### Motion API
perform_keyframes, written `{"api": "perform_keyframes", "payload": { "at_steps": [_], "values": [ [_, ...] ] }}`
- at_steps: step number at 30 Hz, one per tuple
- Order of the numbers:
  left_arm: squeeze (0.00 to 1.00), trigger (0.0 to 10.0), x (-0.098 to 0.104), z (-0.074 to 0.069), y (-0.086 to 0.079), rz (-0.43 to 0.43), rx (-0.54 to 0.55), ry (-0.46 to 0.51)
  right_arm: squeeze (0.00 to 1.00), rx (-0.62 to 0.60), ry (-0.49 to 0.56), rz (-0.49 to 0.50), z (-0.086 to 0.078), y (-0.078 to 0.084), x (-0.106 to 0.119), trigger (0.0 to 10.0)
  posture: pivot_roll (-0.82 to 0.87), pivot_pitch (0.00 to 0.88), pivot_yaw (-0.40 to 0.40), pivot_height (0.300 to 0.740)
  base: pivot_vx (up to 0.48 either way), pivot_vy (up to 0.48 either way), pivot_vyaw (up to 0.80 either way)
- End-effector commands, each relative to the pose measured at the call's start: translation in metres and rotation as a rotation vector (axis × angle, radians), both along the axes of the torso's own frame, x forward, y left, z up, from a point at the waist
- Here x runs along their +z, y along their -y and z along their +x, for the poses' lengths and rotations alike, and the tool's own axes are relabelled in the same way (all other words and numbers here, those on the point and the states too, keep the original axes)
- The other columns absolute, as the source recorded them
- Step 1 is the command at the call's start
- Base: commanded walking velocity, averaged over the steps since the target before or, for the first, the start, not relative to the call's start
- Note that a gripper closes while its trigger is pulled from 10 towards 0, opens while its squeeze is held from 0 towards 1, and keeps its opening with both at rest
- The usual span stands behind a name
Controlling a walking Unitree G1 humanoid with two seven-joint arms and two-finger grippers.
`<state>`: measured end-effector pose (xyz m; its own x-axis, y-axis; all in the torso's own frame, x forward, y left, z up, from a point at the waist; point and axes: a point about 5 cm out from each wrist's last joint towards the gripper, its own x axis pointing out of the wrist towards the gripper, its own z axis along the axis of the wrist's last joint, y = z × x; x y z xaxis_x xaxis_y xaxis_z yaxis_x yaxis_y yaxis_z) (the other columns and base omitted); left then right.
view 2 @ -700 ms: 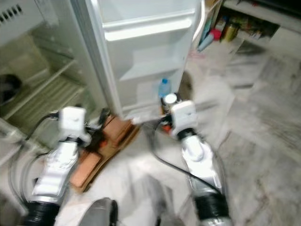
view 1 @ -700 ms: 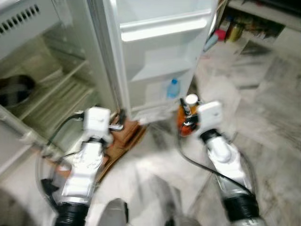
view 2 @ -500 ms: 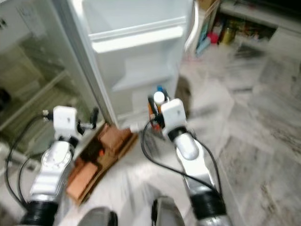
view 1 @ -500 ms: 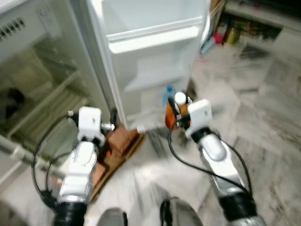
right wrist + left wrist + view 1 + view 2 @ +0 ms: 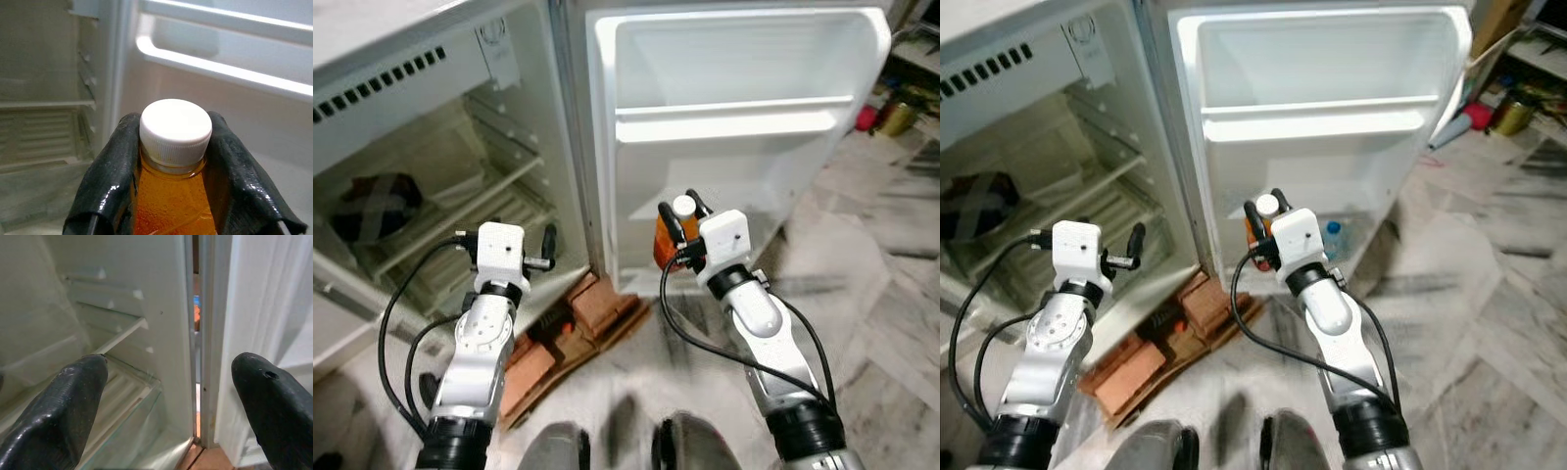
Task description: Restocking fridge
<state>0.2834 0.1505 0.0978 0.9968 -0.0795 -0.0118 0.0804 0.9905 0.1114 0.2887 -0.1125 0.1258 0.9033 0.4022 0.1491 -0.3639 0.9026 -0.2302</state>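
Observation:
My right gripper is shut on an orange drink bottle with a white cap, held upright in front of the lower part of the open fridge door. The black fingers clasp the bottle's neck on both sides. A white door shelf runs across the door above the bottle. A small bottle with a blue cap stands in the door's bottom shelf. My left gripper is open and holds nothing, near the fridge's hinge edge, facing the glass shelves.
The fridge body stands open on the left, with a dark checked thing on a shelf. Reddish bricks and cardboard lie on the floor under the door. Bottles and clutter sit at the far right. Marble floor spreads right.
The whole view has swung towards the fridge, so the door now faces me squarely. My right gripper still holds the orange bottle, now close before the door's lower part. The left stays open.

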Motion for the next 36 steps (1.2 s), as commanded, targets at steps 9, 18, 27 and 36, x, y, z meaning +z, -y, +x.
{"api": "perform_keyframes", "payload": {
  "at_steps": [9,18,27,36],
  "values": [
    [0.0,10.0,-0.001,0.0,0.008,0.0,-0.025,-0.01,0.0,-0.038,0.02,0.018,0.002,0.008,0.005,10.0,0.04,0.132,-0.019,0.74,0.318,0.0,0.07],
    [0.0,10.0,-0.002,-0.001,0.01,-0.003,-0.033,-0.013,0.0,-0.06,-0.012,0.032,0.003,0.01,0.001,10.0,0.04,0.134,-0.022,0.74,0.314,-0.171,0.0],
    [0.0,10.0,-0.002,-0.001,0.01,-0.014,-0.031,-0.018,0.0,-0.064,0.001,0.027,0.004,0.01,0.003,10.0,0.04,0.135,-0.021,0.74,0.0,0.0,0.0],
    [0.0,10.0,-0.002,-0.001,0.01,-0.016,-0.027,-0.019,0.0,-0.081,0.137,-0.01,0.005,0.009,0.027,10.0,0.04,0.136,-0.022,0.74,0.0,0.0,0.0]
  ]
}}
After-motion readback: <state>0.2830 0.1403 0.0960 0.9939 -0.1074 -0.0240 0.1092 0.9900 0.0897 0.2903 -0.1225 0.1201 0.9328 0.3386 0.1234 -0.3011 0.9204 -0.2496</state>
